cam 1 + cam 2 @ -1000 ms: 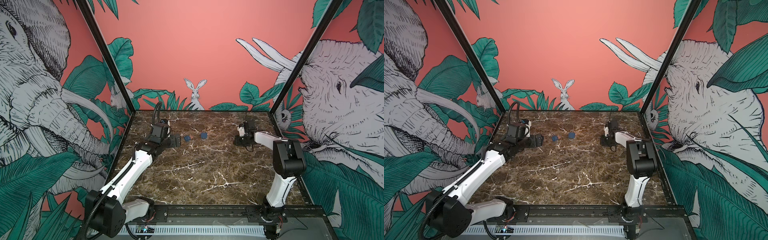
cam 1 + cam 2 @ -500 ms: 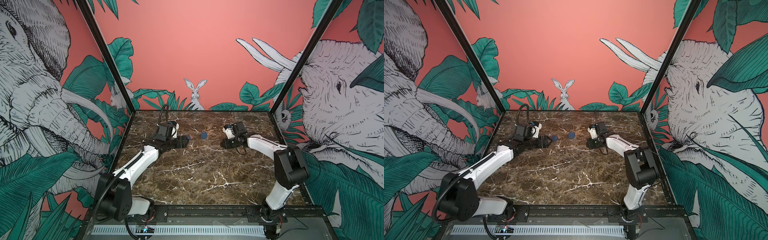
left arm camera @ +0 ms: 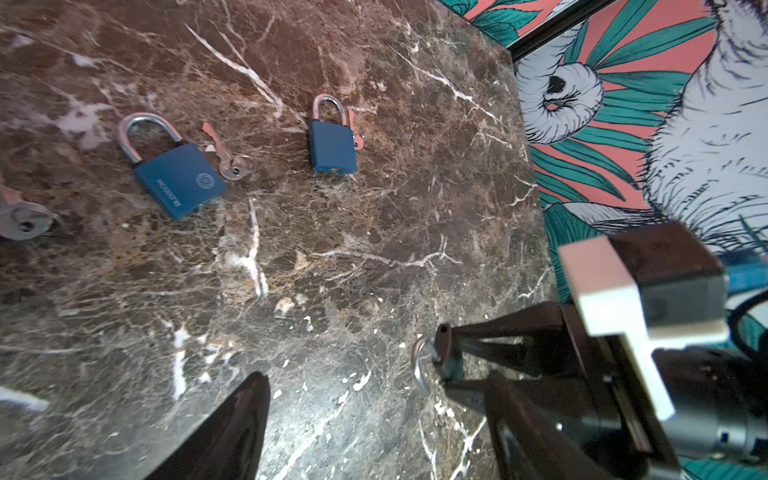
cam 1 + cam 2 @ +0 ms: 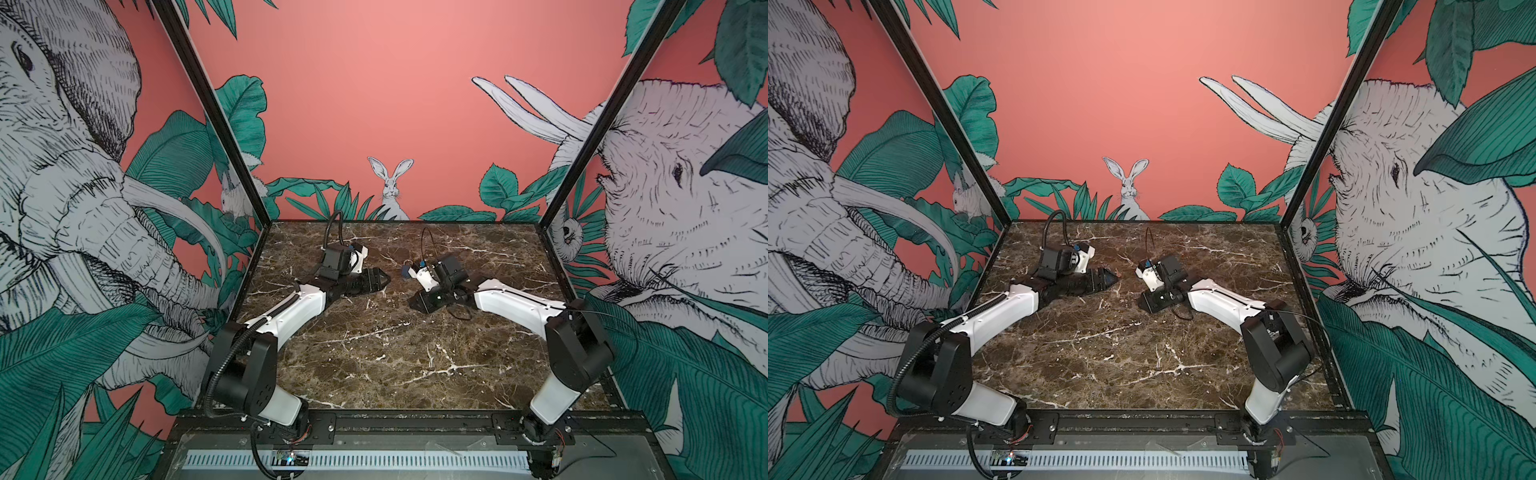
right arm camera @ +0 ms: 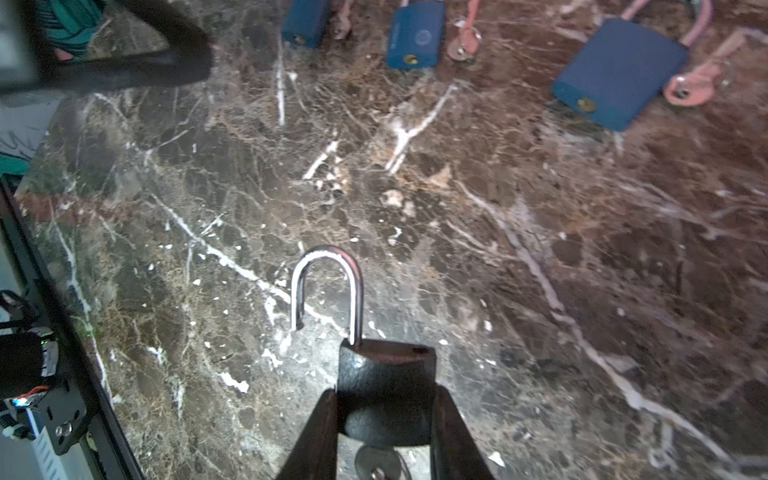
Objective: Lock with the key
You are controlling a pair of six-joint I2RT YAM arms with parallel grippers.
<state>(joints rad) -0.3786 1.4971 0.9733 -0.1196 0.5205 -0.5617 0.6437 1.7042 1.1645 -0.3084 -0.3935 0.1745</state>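
Black left fingers [image 3: 232, 432] spread apart, both arms [image 4: 291, 311] reaching low; right fingers [image 5: 316, 440] clamp the padlock [image 5: 384, 395].

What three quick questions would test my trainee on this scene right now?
1. True or false: the shackle of the padlock in the right gripper is latched into the body.
2. How many blue padlocks lie on the table in the right wrist view? A) one B) three C) five
3. Fill in: the ___ gripper is open and holds nothing.
Key: 1 false, its short leg hangs free; 2 B; 3 left gripper.
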